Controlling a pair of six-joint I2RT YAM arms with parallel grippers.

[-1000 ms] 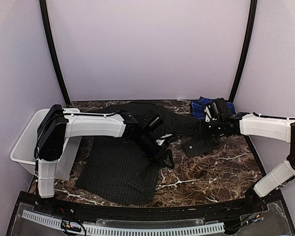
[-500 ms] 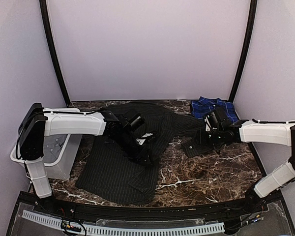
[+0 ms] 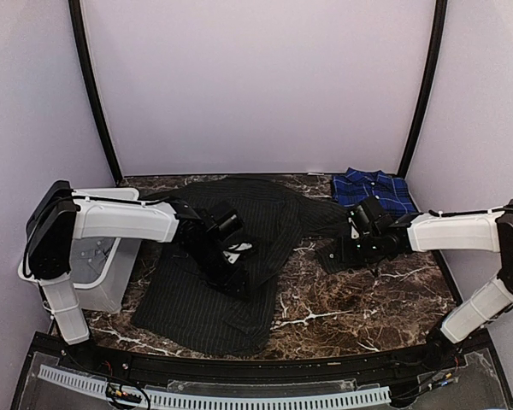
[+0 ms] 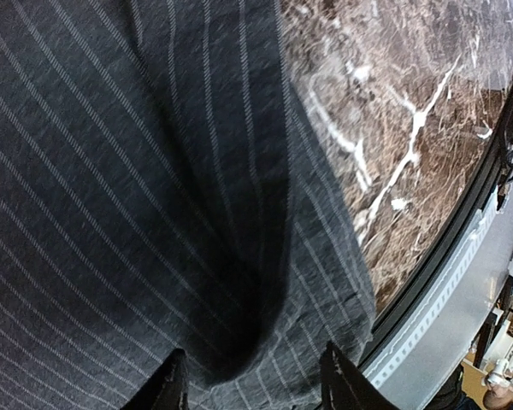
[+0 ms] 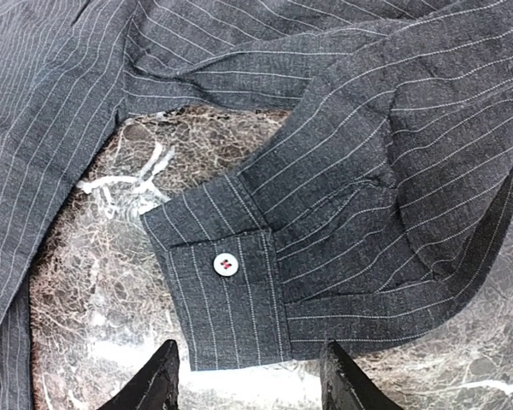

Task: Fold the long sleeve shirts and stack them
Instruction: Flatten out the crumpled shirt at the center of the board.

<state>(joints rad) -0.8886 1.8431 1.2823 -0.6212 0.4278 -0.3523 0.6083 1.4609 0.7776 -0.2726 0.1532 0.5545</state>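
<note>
Since a second ago my left gripper (image 3: pixel 231 278) has drawn back leftward onto the body of the black pinstriped shirt (image 3: pixel 197 307). The right gripper (image 3: pixel 349 248) has slid left, uncovering the blue plaid shirt (image 3: pixel 378 188) at the far right corner.

From above, the pinstriped shirt lies spread across the marble table (image 3: pixel 359 307), next to the white bin (image 3: pixel 47 248).

On the left wrist view, the fingertips stand partly apart with a loose fold of pinstripe between them, unsqueezed.

On the right wrist view, the fingertips stand partly apart and hold nothing. They hover over the buttoned cuff (image 5: pixel 222 299), which lies flat on the marble.
</note>
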